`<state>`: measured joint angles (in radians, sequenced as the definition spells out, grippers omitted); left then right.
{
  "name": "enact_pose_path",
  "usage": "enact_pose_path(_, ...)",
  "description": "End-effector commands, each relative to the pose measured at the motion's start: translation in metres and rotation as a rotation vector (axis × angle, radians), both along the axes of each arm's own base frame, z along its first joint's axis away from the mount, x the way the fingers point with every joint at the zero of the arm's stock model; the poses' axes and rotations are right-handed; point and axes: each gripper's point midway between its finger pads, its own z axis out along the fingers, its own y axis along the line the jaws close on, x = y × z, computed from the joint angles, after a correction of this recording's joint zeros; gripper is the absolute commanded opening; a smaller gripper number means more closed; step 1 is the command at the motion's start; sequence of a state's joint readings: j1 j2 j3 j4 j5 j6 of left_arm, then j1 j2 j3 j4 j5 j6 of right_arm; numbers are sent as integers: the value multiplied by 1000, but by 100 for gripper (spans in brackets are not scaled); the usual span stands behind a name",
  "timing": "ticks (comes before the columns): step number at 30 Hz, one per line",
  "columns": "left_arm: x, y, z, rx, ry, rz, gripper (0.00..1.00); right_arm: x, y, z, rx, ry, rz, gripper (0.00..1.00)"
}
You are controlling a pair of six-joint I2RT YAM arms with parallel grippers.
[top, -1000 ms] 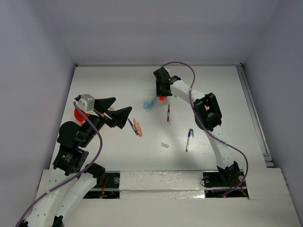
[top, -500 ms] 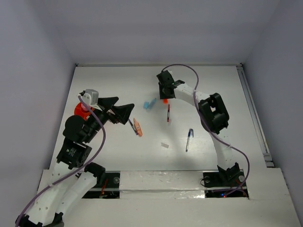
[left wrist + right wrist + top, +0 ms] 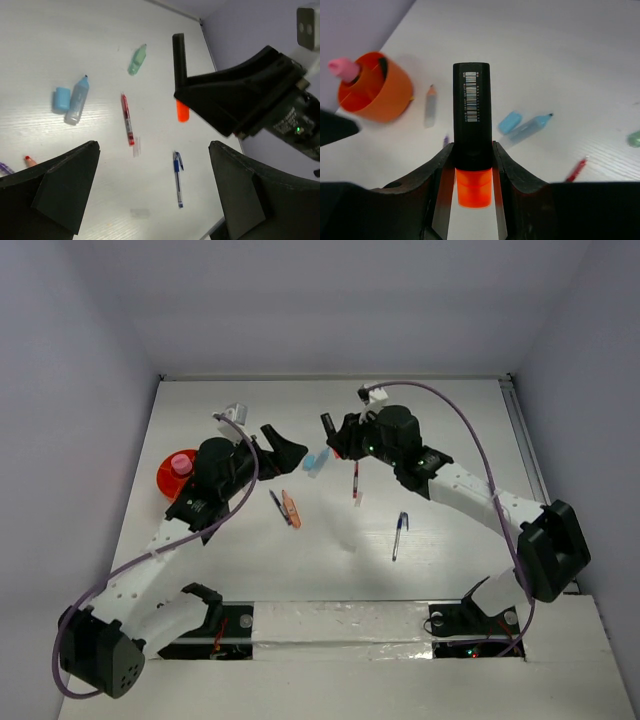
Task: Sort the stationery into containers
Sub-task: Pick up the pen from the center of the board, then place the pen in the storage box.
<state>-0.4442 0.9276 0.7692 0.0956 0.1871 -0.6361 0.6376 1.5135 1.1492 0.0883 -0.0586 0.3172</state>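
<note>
My right gripper point(image 3: 334, 436) is shut on a black marker with an orange cap point(image 3: 471, 125) and holds it above the table, left of the red pen point(image 3: 355, 481). My left gripper point(image 3: 283, 443) is open and empty, just left of it. The orange-red pot point(image 3: 163, 481) stands at the far left with a pink-capped tube point(image 3: 183, 462) in it. A pale blue marker and its loose cap point(image 3: 318, 458) lie between the grippers. A blue pen point(image 3: 399, 534) lies further right. In the left wrist view the held marker point(image 3: 178, 60) hangs ahead of my gripper point(image 3: 154, 150).
An orange-tipped pencil stub point(image 3: 291, 508) and a purple pen point(image 3: 277, 504) lie below my left gripper. A small clear bit point(image 3: 348, 547) lies mid-table. A pale green marker point(image 3: 136, 59) lies far off. White walls enclose the table's back and sides.
My left gripper has swung down and right, away from the pot, uncovering the pink-capped tube. My right arm has risen, and its gripper, with the marker, has shifted slightly left.
</note>
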Motion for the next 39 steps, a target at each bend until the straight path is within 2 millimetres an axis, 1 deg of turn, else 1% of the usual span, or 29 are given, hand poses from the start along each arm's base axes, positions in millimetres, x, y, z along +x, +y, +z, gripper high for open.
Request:
enact_pose_path(1,2,-22,47,-144,-79,-81,88,-31,24,14,67,-60,151,19)
enact_pose_path(2,2,-27,51,-160,-99,-110,87,-37,23,15,73,-63,169,19)
enact_pose_path(3,8,-31,45,-158,-81,-115,86,-42,26,19,78,-75,184,19)
enact_pose_path(4,9,-34,43,-162,-75,-126,86,-46,28,19,82,-78,196,19)
enact_pose_path(5,10,-39,47,-171,-88,-149,84,-50,28,23,90,-86,208,19)
enact_pose_path(6,17,-41,38,-161,-64,-146,83,-51,28,22,90,-84,213,19)
enact_pose_path(8,21,-45,39,-172,-67,-153,79,-57,31,24,93,-89,233,19)
enact_pose_path(9,26,-47,31,-166,-47,-150,74,-58,30,23,93,-90,237,19)
enact_pose_path(10,28,-48,27,-162,-38,-150,72,-62,33,24,94,-91,246,19)
enact_pose_path(11,30,-49,27,-161,-35,-148,71,-63,33,25,96,-93,249,19)
enact_pose_path(12,34,-51,20,-152,-20,-146,67,-63,33,22,94,-92,249,19)
enact_pose_path(13,36,-52,18,-148,-16,-146,64,-63,33,22,95,-93,249,19)
enact_pose_path(14,38,-53,20,-152,-24,-149,62,-64,33,22,96,-91,253,19)
enact_pose_path(16,42,-54,16,-145,-18,-148,59,-64,35,20,95,-86,261,19)
enact_pose_path(17,43,-55,17,-147,-26,-150,57,-68,38,18,94,-81,276,19)
enact_pose_path(20,47,-57,16,-146,-31,-150,52,-67,41,16,93,-76,285,19)
enact_pose_path(21,49,-58,13,-140,-26,-149,47,-70,44,15,94,-73,294,19)
enact_pose_path(23,50,-59,10,-131,-24,-154,40,-70,45,13,92,-71,295,19)
enact_pose_path(25,52,-59,9,-124,-24,-150,33,-73,48,12,93,-70,307,19)
enact_pose_path(28,53,-61,6,-121,-13,-160,25,-73,48,11,93,-69,304,19)
enact_pose_path(29,52,-62,6,-119,-9,-165,25,-74,48,11,93,-68,312,19)
enact_pose_path(33,53,-60,4,-101,-5,-162,0,-75,48,9,96,-62,312,19)
enact_pose_path(35,53,-57,4,-92,-2,-146,0,-75,45,8,92,-61,299,20)
enact_pose_path(37,53,-53,7,-87,-14,-124,0,-77,43,8,93,-54,293,36)
enact_pose_path(38,55,-48,8,-69,-20,-96,0,-80,42,8,93,-45,306,55)
enact_pose_path(39,56,-45,10,-64,-17,-76,0,-83,41,8,94,-46,310,62)
